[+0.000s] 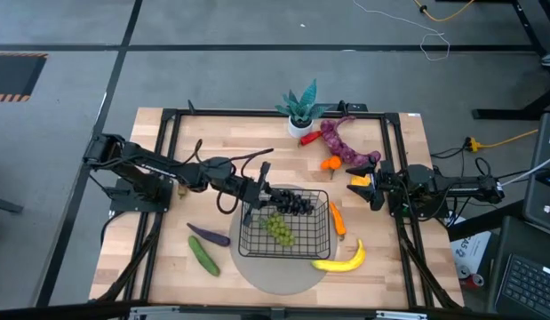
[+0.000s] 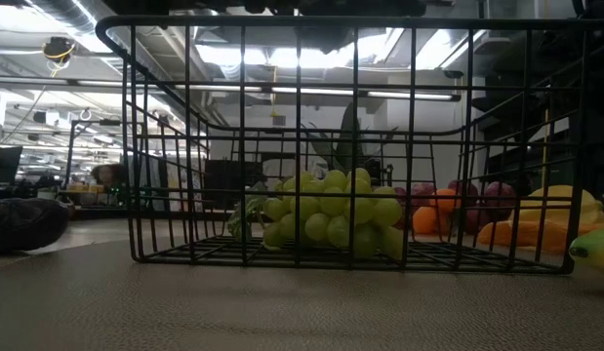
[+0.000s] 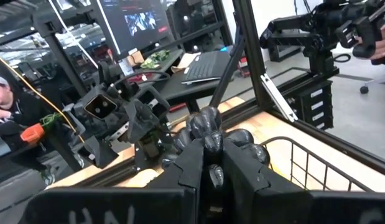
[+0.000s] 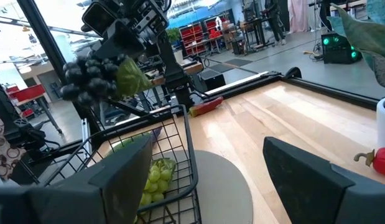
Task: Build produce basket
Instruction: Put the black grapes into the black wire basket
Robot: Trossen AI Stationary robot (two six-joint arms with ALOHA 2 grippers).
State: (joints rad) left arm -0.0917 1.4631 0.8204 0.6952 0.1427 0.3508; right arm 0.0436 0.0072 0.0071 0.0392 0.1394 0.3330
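The black wire basket (image 1: 288,222) stands on a round grey disc (image 1: 279,271), with green grapes (image 1: 277,228) lying on its floor. My left gripper (image 1: 266,190) reaches in level from the table's left, above the basket's far left corner, shut on a bunch of dark grapes (image 1: 294,203). At the table's right, my right gripper (image 1: 363,185) waits open with nothing in it. A carrot (image 1: 337,219) and a banana (image 1: 341,260) lie right of the basket. An eggplant (image 1: 208,236) and a cucumber (image 1: 203,255) lie to its left. My left gripper pinches the dark grapes between its two fingers (image 3: 191,163), at the bunch's near end (image 3: 212,149). The fingers come level from the table's left. The rest of the bunch (image 4: 89,78), with a green leaf (image 4: 131,74), sticks out past the fingertips, clear above the basket's rim.
A potted plant (image 1: 301,108), a red pepper (image 1: 307,139), a lumpy purple string (image 1: 346,144) and an orange (image 1: 330,164) sit at the far middle of the table. A black frame (image 1: 168,120) borders the table top. Bare wood lies between the basket and the plant.
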